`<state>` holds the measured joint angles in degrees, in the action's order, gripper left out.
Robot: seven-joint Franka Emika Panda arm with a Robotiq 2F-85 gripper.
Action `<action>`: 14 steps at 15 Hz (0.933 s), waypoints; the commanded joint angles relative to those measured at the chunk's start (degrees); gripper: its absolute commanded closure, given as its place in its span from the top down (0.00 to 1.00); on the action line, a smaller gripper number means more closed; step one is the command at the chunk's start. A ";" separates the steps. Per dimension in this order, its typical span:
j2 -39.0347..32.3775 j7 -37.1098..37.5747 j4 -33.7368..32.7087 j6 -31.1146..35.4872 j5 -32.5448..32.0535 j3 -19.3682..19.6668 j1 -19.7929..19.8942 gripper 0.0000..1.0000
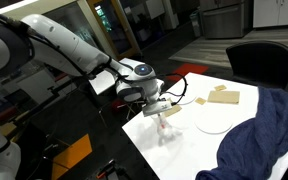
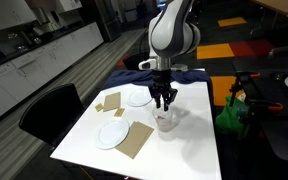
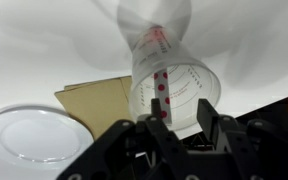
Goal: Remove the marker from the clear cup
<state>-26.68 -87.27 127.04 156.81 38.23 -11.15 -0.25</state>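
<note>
Uneven room light, soft low-res pics
Your white table (image 3: 54, 50) nearly blows out in the wrist view, and the clear cup (image 3: 169, 85) smears into blur toward its far end; the gripper (image 3: 184, 120) up close looks dark and fuzzy. Both exterior views are grainy, shadows faint.

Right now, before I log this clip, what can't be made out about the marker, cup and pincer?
Marker: too small to pick out in both exterior views; wrist view shows only a white strip with red dots through the clear cup.
Pincer: open or shut unclear; its fingers hide the cup's near side in the wrist view.
Cup's far end: blurred in the wrist view.
</note>
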 commanded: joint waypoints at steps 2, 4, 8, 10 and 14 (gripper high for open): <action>-2.46 2.59 -1.93 1.55 -3.51 -2.35 2.08 0.45; -3.25 3.13 -2.48 1.63 -4.64 -2.65 2.29 0.48; -5.08 6.02 -3.64 2.04 -8.07 -3.30 2.72 0.51; -6.04 8.32 -4.33 2.38 -10.54 -3.30 2.69 0.51; -7.80 12.11 -5.76 2.58 -14.95 -3.69 3.20 0.50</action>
<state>-32.75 -78.59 122.76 157.43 26.57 -13.15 1.42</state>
